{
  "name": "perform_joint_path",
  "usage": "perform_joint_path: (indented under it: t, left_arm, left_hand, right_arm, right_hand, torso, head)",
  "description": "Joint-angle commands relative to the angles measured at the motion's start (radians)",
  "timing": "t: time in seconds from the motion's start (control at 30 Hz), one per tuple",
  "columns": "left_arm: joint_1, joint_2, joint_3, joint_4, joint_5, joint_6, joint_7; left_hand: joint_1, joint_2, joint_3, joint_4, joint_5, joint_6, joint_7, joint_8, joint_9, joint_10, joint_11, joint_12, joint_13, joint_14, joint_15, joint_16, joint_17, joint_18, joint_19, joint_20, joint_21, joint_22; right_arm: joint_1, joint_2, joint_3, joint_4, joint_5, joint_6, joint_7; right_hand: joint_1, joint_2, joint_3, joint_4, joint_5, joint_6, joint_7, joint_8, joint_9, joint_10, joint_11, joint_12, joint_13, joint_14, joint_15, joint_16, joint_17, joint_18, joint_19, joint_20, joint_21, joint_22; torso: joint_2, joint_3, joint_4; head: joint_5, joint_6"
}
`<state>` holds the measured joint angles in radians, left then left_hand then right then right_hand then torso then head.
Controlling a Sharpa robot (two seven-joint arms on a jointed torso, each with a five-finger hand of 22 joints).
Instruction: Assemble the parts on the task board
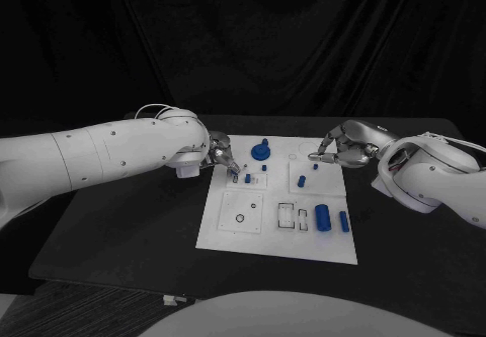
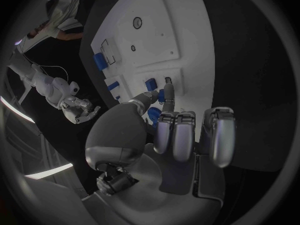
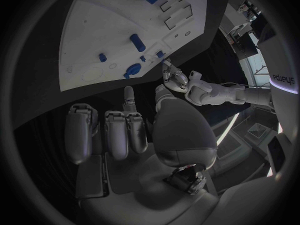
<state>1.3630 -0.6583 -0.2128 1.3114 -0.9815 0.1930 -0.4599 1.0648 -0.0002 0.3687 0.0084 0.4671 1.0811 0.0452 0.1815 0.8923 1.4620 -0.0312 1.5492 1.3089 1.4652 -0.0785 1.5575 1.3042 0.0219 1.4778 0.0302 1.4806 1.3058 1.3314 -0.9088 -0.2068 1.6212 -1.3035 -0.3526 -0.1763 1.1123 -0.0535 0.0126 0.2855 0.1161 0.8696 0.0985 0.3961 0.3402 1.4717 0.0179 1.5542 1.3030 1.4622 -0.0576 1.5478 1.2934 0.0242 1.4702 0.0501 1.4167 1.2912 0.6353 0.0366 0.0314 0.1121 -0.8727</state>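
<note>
The white task board (image 1: 228, 232) lies mid-table. My left hand (image 1: 221, 157) hangs over its far left part; one outstretched finger (image 2: 167, 92) reaches toward the board beside a short blue peg (image 1: 248, 178), and the other fingers are curled in. I see nothing in that hand. A blue gear-like part (image 1: 261, 151) stands just beyond it. My right hand (image 1: 339, 151) hovers at the board's far right edge with its fingers mostly curled and nothing held. Another blue peg (image 1: 300, 182) stands nearer the right side. Two blue cylinders (image 1: 322, 216) lie at the near right.
Empty outlined slots (image 1: 288, 215) and a round recess (image 1: 240, 217) mark the board's near half. Tiny blue pegs (image 1: 264, 168) stand in the far half. Black tabletop (image 1: 121, 239) surrounds the board on all sides.
</note>
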Motion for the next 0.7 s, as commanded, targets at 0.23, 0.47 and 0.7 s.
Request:
perform_joint_path:
  t: [0.23,0.47,0.7]
  left_arm:
    - [0.029,0.019,0.001,-0.038,0.012,0.242,-0.097]
    - [0.035,0.052,0.001,-0.086,0.073,0.274,-0.107]
    - [0.036,0.073,0.001,-0.107,0.090,0.236,-0.078]
  left_hand:
    - [-0.003,-0.023,0.151,-0.033,0.001,0.009,-0.018,0.049,0.039,0.109,-0.012,0.022,0.262,0.106,-0.012,0.013,0.267,0.007,0.032,-0.007,-0.020,0.216]
    - [-0.010,-0.025,0.163,-0.036,-0.001,0.006,-0.017,0.050,0.040,0.109,-0.012,0.022,0.262,0.106,-0.012,0.013,0.267,0.007,0.032,-0.007,-0.020,0.216]
    - [-0.015,-0.025,0.168,-0.035,-0.002,0.004,-0.016,0.050,0.040,0.109,-0.011,0.022,0.262,0.106,-0.011,0.013,0.267,0.007,0.032,-0.007,-0.020,0.216]
  right_arm:
    - [-0.003,0.002,0.001,-0.003,-0.002,0.012,-0.017]
    - [-0.003,0.003,0.001,-0.002,-0.002,0.013,-0.017]
    - [-0.003,0.002,0.001,-0.002,-0.002,0.010,-0.017]
  right_hand:
    - [0.019,0.010,0.016,0.002,0.017,-0.013,-0.006,0.016,0.016,0.099,-0.001,0.017,0.268,0.094,0.007,-0.017,0.210,0.022,0.025,0.008,-0.018,0.218]
    - [0.020,0.012,0.016,0.002,0.017,-0.013,-0.005,0.016,0.016,0.099,-0.001,0.017,0.268,0.094,0.007,-0.017,0.209,0.022,0.024,0.008,-0.019,0.217]
    - [0.021,0.013,0.016,0.002,0.017,-0.013,-0.005,0.016,0.016,0.099,-0.001,0.017,0.268,0.094,0.007,-0.018,0.208,0.022,0.024,0.008,-0.020,0.217]
  torso:
    - [0.000,0.0005,0.0007]
    - [0.000,-0.0002,0.0001]
    - [0.000,0.0006,-0.0002]
  head:
    - [0.003,0.000]
    - [0.003,0.000]
    - [-0.001,0.000]
